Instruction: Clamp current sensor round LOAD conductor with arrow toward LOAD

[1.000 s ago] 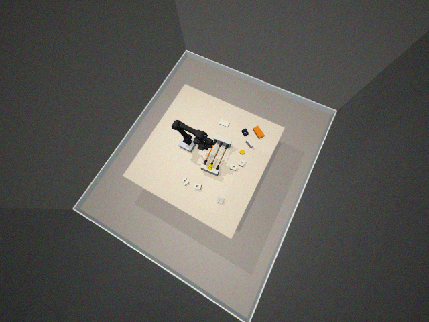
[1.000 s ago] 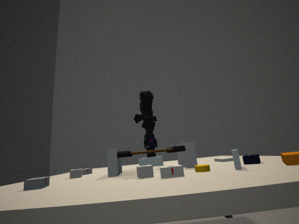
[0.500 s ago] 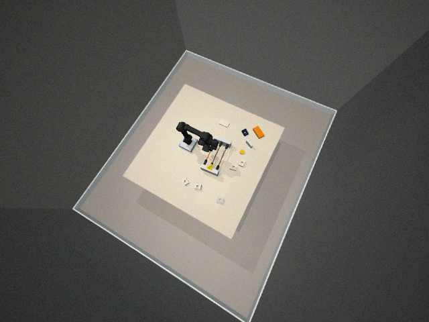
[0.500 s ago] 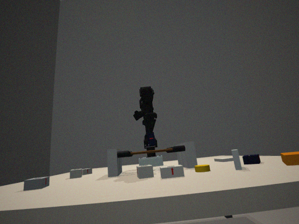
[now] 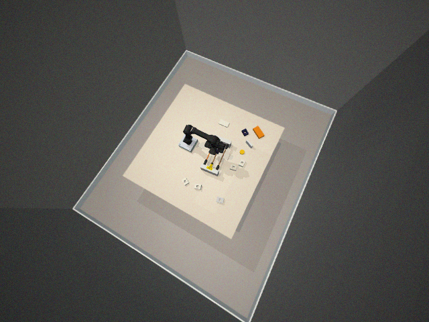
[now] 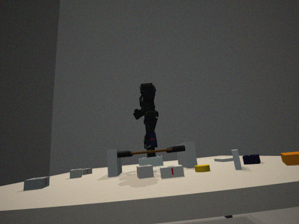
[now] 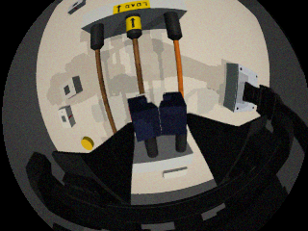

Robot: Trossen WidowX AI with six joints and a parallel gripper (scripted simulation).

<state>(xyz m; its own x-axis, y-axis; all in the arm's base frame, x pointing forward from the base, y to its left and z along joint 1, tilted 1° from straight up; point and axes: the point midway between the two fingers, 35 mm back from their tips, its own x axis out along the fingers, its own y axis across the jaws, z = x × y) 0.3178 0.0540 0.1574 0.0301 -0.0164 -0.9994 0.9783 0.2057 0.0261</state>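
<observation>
My gripper [image 7: 160, 122] is shut on a dark blue sensor [image 7: 144, 120] [image 6: 153, 142], whose two halves stand side by side between the fingers. A red mark shows on its outer face in the exterior view. The sensor is held above the conductors, not round any of them. Three conductors run between two grey end blocks. In the wrist view the middle conductor [image 7: 138, 60] has a yellow arrow band [image 7: 133, 23] beside the yellow LOAD label [image 7: 131, 7]; its lower part is hidden behind the sensor. The orange conductor [image 7: 178, 64] lies to the right, another brown conductor [image 7: 102, 87] to the left.
Pale blocks, two with red arrows [image 6: 145, 171] [image 6: 166, 172], and a yellow disc [image 5: 242, 151] [image 6: 202, 168] lie beside the conductors. A grey upright bar [image 6: 236, 159], another dark blue block [image 5: 244, 131] [image 6: 251, 159] and an orange box [image 5: 258, 131] stand farther off. The end block [image 5: 209, 169] carries the label.
</observation>
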